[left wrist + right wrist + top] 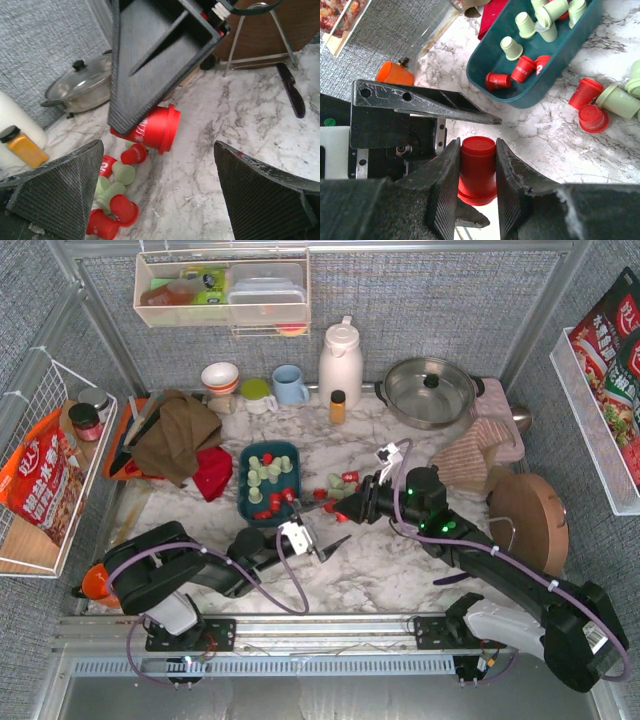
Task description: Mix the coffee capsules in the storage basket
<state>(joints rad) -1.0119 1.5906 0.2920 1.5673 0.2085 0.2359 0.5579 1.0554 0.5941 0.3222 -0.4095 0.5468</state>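
Observation:
The dark teal storage basket (246,498) lies at mid-table with mint green and red coffee capsules (268,472) inside; the right wrist view shows its rim (535,95) and the capsules in it (522,67). More capsules (335,490) lie loose on the marble to its right, seen also as a loose cluster (115,192) and as loose capsules (594,117). My right gripper (476,150) is shut on one red capsule (477,167), held well above the table; that capsule (155,127) shows between its fingers. My left gripper (160,200) stands open right below it, nothing between its fingers (318,540).
A lidded pot (430,390), white jug (340,362) and orange-capped bottle (338,406) stand at the back. A brown cloth (178,435) lies left of the basket. A round wooden board (528,520) and a black-handled knife (290,90) are at the right.

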